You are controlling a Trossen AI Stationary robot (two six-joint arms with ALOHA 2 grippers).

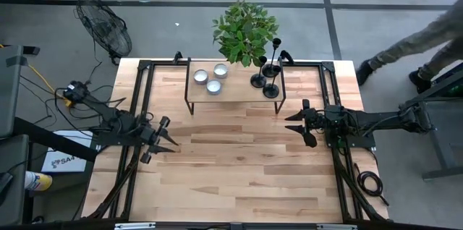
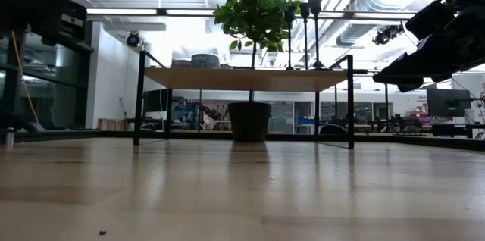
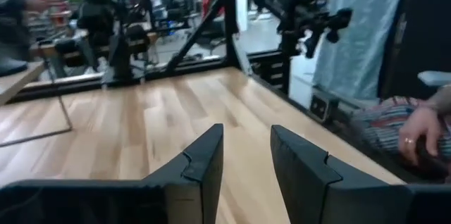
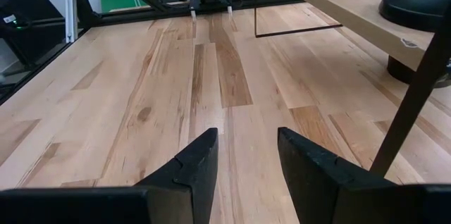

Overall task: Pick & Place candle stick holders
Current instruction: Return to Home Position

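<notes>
Pale wood-plank desk [image 1: 239, 172] carries a small wooden shelf w/ black metal legs [image 1: 239, 91] at its far edge, leafy green potted plant [image 1: 244, 27] behind. On shelf: three black candle stick holders [image 1: 271, 90] at right end, three short pale round candles [image 1: 210, 79] at left. Left pincer [image 1: 170, 136] and right pincer [image 1: 295, 127] hover over bare desk, well apart, both part-open, empty. Placing looks done; prob. homing now. Next: park both arms clear of shelf legs.
</notes>
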